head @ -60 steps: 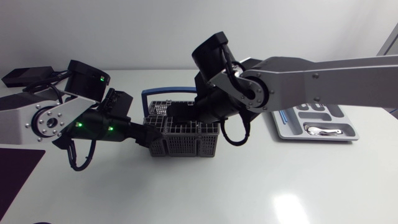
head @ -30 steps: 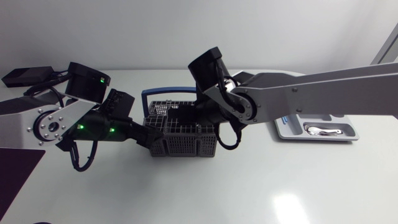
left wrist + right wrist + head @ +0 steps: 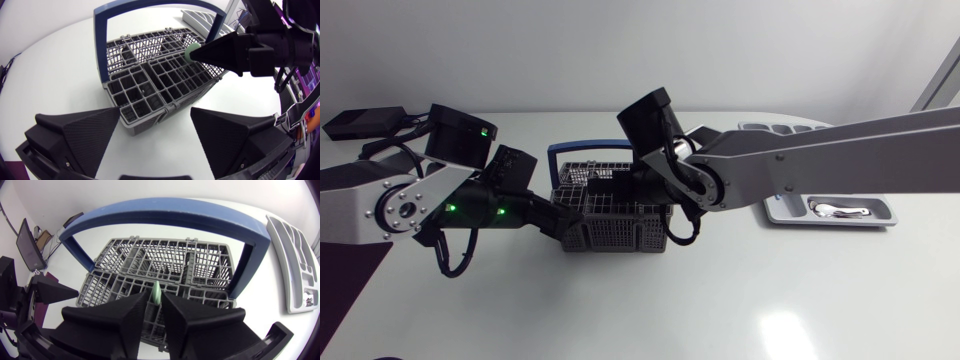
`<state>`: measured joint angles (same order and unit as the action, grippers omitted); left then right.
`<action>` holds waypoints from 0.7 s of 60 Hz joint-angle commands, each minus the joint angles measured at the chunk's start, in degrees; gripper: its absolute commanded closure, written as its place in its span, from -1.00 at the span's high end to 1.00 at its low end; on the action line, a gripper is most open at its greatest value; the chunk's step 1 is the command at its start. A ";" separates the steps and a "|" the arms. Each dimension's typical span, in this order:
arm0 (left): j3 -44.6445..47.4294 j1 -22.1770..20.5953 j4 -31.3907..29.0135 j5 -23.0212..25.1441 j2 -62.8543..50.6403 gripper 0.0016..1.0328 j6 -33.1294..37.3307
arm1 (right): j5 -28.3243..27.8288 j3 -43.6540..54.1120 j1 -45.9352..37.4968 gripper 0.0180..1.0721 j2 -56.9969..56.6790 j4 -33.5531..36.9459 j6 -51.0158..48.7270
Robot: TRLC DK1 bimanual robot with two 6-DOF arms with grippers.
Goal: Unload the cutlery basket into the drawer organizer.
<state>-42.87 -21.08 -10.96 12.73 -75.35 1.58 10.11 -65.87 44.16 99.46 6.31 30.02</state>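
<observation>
The grey cutlery basket (image 3: 620, 228) with a blue handle (image 3: 582, 150) stands mid-table. My right gripper (image 3: 606, 187) reaches down into it. In the right wrist view, the right gripper (image 3: 156, 308) is shut on the pale green handle of a utensil (image 3: 156, 293) standing in a basket (image 3: 150, 260) compartment. My left gripper (image 3: 568, 222) is open at the basket's left front corner. In the left wrist view the left gripper (image 3: 155, 130) has that corner of the basket (image 3: 145, 85) between its spread fingers. The right gripper (image 3: 200, 52) shows there pinching the green handle tip (image 3: 191, 52).
The grey drawer organizer (image 3: 790, 213) lies at the right of the table with a metal utensil (image 3: 835, 210) in one slot. It also shows as a grey tray (image 3: 295, 265) beside the basket in the right wrist view. A dark mat (image 3: 345, 280) lies at the left front.
My right arm has shifted left over the basket and its fingers have closed in on the green handle. The left arm and basket have stayed put.
</observation>
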 commanded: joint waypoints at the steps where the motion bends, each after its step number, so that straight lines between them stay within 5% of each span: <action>1: 2.62 -0.72 -0.38 0.19 -0.06 0.91 0.70 | 0.88 1.79 0.22 -0.65 1.61 -1.47 0.48; 17: 3.41 -0.89 -0.20 0.19 0.12 0.91 0.79 | 2.90 3.02 0.31 -0.88 1.79 -3.93 -0.75; 42: 4.29 -1.16 -0.11 0.19 0.29 0.91 0.52 | 2.55 5.05 1.10 -0.88 -0.50 -6.39 -1.90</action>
<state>-41.34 -21.52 -9.47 12.73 -74.63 1.76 12.23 -63.11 44.69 99.74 0.27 29.15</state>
